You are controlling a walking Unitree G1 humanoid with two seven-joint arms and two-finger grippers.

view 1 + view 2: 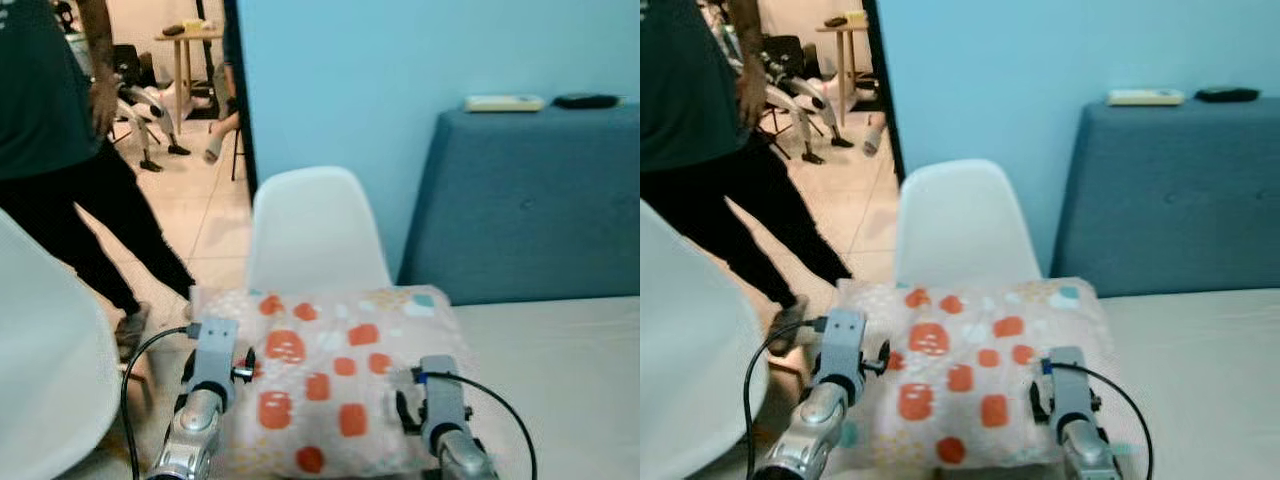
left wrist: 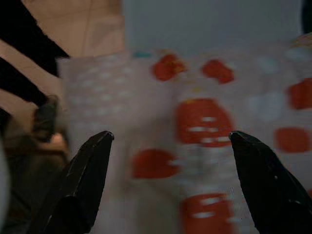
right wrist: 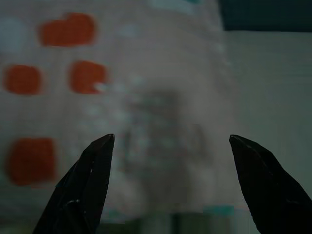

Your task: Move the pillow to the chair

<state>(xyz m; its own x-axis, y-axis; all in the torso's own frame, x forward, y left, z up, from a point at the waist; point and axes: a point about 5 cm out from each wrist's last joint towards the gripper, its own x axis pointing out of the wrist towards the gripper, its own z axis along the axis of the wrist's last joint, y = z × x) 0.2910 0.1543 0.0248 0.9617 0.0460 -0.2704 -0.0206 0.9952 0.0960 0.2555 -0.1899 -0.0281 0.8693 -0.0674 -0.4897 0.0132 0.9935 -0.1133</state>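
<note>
Nearest, the left gripper [image 2: 168, 146] and the right gripper [image 3: 170, 146] hover with fingers spread wide and nothing between them, one over each near side of the pillow [image 1: 330, 375]. The pillow lies on the seat of the white chair [image 1: 560, 370], its far edge against the chair back [image 1: 315, 230], with a person [image 1: 60, 150] standing far left. It looks soft, light and floppy, so pinching both side edges together should keep it from sagging.

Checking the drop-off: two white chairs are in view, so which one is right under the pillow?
The white chair upright against the blue wall, directly under the pillow. The other chair is off to the robot's left, close to the camera.
</note>
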